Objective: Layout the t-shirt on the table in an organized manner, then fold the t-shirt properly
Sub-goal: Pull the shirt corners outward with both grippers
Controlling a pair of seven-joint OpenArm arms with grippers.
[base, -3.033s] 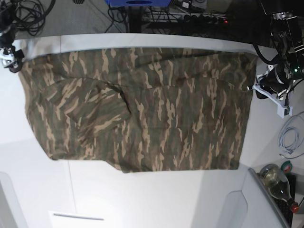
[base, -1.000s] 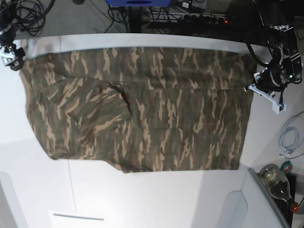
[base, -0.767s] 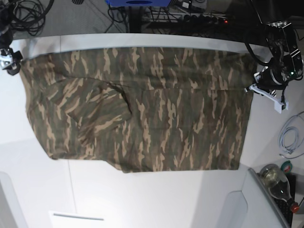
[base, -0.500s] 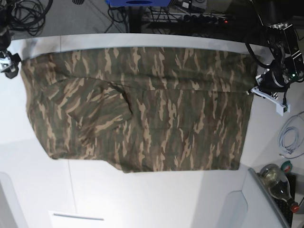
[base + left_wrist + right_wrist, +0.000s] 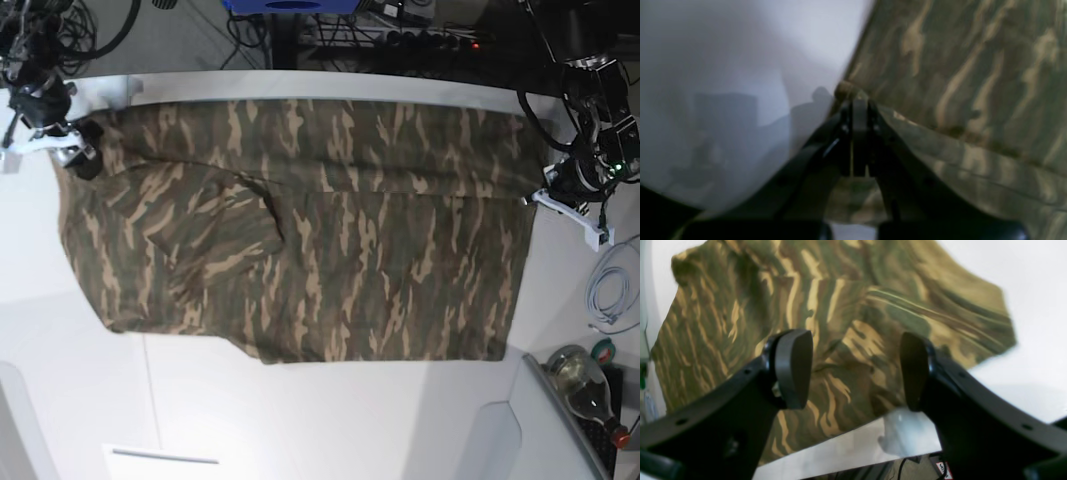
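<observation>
The camouflage t-shirt (image 5: pixel 320 230) lies spread wide over the white table (image 5: pixel 300 420), with a folded-over flap near its left middle. My left gripper (image 5: pixel 537 197) is at the shirt's right edge. In the left wrist view it (image 5: pixel 855 100) is shut on the edge of the shirt (image 5: pixel 973 66) and lifts it slightly. My right gripper (image 5: pixel 82 152) is over the shirt's far-left corner. In the right wrist view it (image 5: pixel 853 370) stands open above the shirt (image 5: pixel 840 306), holding nothing. Collar and label are not visible.
A glass bottle (image 5: pixel 590 390) and a coiled white cable (image 5: pixel 610 290) lie at the right edge. Cables and a power strip (image 5: pixel 400 38) run behind the table's far edge. Grey raised panels (image 5: pixel 520 440) sit at the near corners.
My right gripper has moved inward from the table's left edge over the shirt's corner and now stands open. My left gripper has shifted slightly down and right and has closed on the right edge.
</observation>
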